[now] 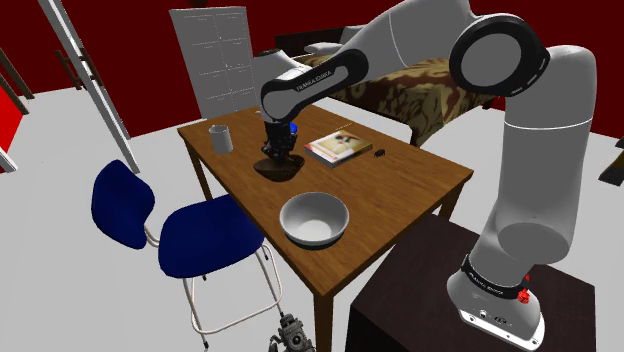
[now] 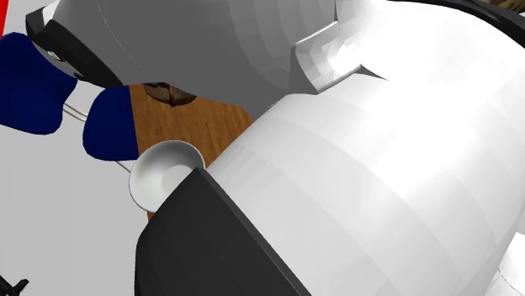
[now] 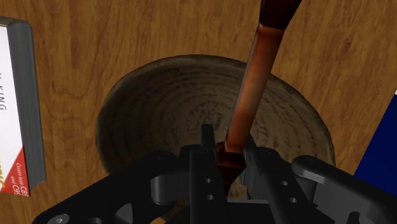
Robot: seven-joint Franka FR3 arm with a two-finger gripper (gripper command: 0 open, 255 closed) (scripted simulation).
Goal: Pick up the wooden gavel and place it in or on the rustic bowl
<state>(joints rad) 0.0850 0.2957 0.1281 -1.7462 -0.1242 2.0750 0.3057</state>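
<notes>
A dark brown rustic bowl [image 3: 165, 108] sits on the wooden table [image 1: 400, 190], directly below my gripper [image 3: 228, 154]. The fingers are shut on the wooden gavel [image 3: 254, 89] at one end of its reddish-brown handle, which runs away from the hand and out past the bowl's rim. In the shoulder view the gripper [image 1: 279, 150] points straight down at the bowl [image 1: 277, 169] near the table's middle. I cannot tell whether the gavel touches the bowl.
On the table stand a white bowl [image 1: 314, 220] near the front edge, a grey mug [image 1: 220, 138] at the far left, a book [image 1: 338, 146] beside the rustic bowl and a small dark object [image 1: 379, 152]. A blue chair [image 1: 190, 235] stands at the table's left side.
</notes>
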